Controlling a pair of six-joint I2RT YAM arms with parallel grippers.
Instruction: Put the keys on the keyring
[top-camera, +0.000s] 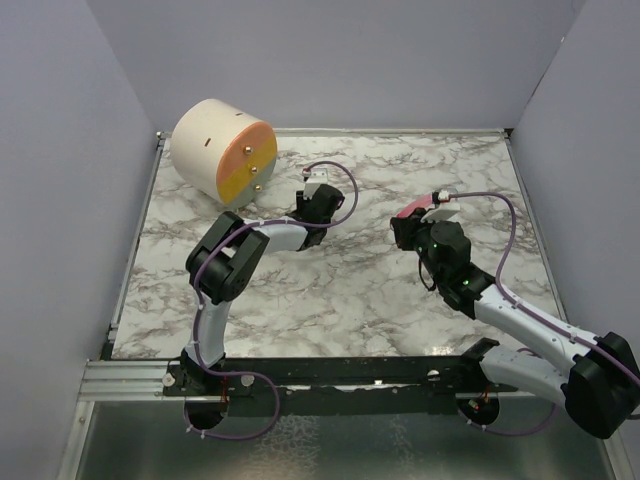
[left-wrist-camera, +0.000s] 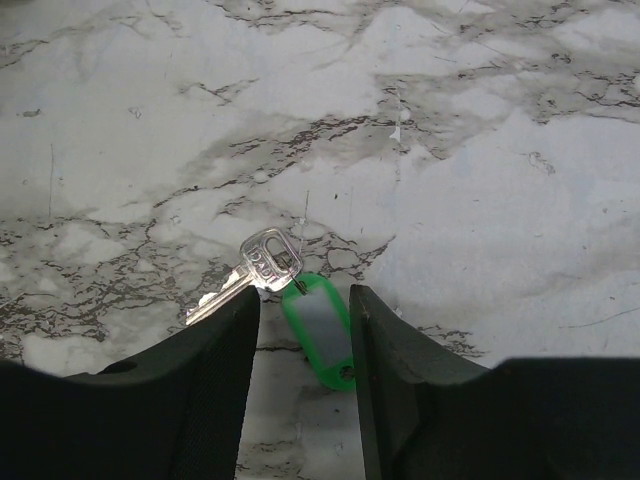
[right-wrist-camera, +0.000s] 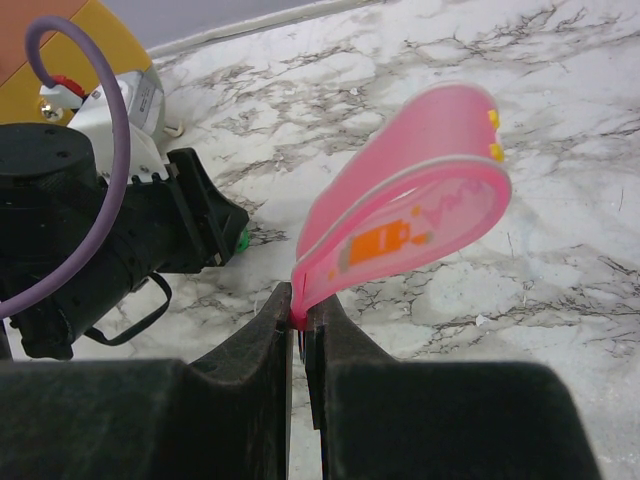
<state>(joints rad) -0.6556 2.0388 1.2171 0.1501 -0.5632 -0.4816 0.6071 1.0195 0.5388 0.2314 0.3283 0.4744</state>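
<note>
A silver key (left-wrist-camera: 250, 270) with a bright green tag (left-wrist-camera: 322, 328) lies flat on the marble table. My left gripper (left-wrist-camera: 305, 300) is open and low over it. The green tag lies between its fingers, nearer the right one, and the key blade runs under the left finger. In the top view the left gripper (top-camera: 318, 195) hides the key. My right gripper (right-wrist-camera: 300, 300) is shut on the base of the looped pink strip tag (right-wrist-camera: 410, 215), holding it up off the table (top-camera: 428, 205). The metal ring is hidden between the fingers. A speck of green (right-wrist-camera: 242, 240) shows by the left gripper.
A cream cylinder with an orange and yellow face (top-camera: 222, 150) lies at the back left, close behind the left wrist. Grey walls enclose the marble table (top-camera: 350, 290). The two grippers are about a hand's width apart.
</note>
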